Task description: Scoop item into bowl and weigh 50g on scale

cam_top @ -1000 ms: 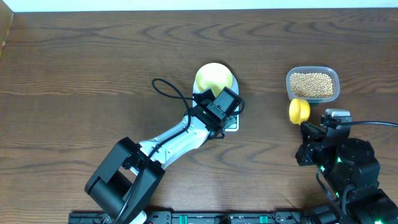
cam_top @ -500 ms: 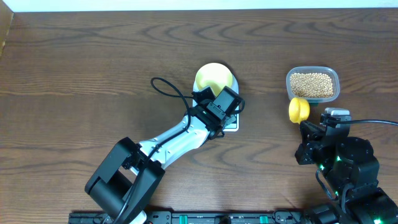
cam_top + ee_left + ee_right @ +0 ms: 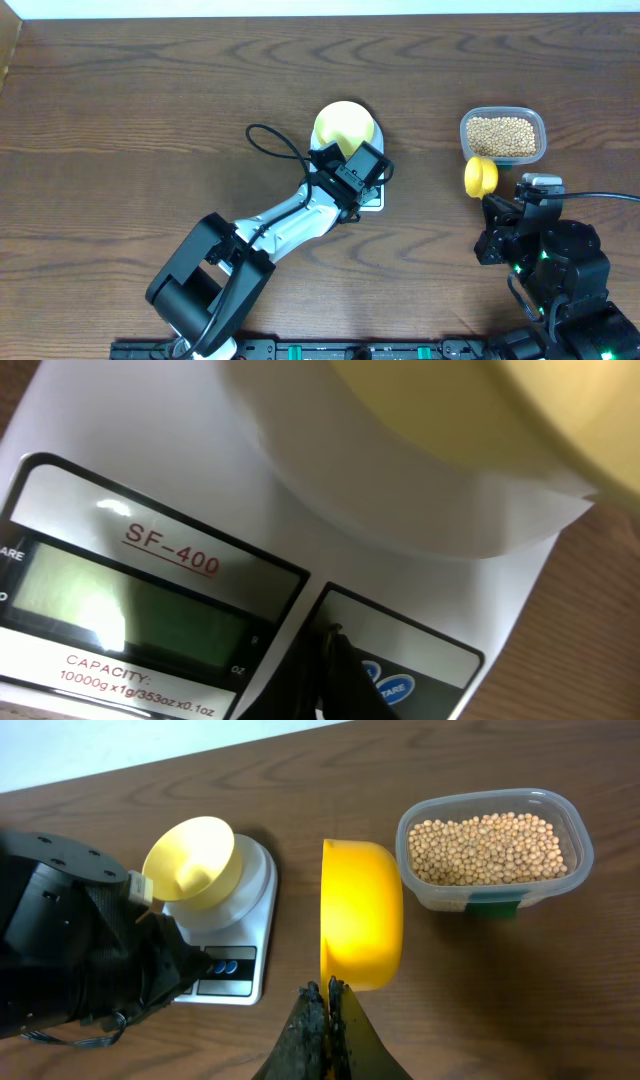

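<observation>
Left arm's elbow (image 3: 208,278) — shifted slightly rightward.

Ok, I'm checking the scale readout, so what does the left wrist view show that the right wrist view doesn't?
Only the left wrist: the grey display, no digits legible, the SF-400 label, and the left fingers shut by the buttons. Only the right wrist: the yellow scoop, the clear tub of beans, and the right fingers. Both: the white scale with the pale-yellow bowl on it.
</observation>
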Tool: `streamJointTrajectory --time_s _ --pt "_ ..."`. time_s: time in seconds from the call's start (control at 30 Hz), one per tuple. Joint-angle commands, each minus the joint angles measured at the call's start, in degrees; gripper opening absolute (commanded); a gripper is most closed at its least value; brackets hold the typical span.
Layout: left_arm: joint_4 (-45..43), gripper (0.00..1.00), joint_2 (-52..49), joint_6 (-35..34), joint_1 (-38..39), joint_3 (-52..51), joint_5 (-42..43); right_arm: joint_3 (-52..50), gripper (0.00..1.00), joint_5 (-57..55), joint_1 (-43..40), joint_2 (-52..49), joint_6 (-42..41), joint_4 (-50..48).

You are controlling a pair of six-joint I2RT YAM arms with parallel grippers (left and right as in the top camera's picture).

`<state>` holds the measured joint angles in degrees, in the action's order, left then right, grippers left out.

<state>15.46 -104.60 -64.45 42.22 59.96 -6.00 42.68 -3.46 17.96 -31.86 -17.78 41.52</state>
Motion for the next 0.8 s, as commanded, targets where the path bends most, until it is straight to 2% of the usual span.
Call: streamJointTrajectory --time_s 0.0,0.77 --pt "0.0 0.08 -0.4 0.5 0.1 -0.2 -1.1 0.7 0.01 -0.7 -0.3 0.0 -0.4 -0.2" --pt "0.9 0.07 -1.9 -0.5 0.7 -0.7 0.4 0.7 0.01 -0.5 -0.3 0.0 -0.6 -0.2"
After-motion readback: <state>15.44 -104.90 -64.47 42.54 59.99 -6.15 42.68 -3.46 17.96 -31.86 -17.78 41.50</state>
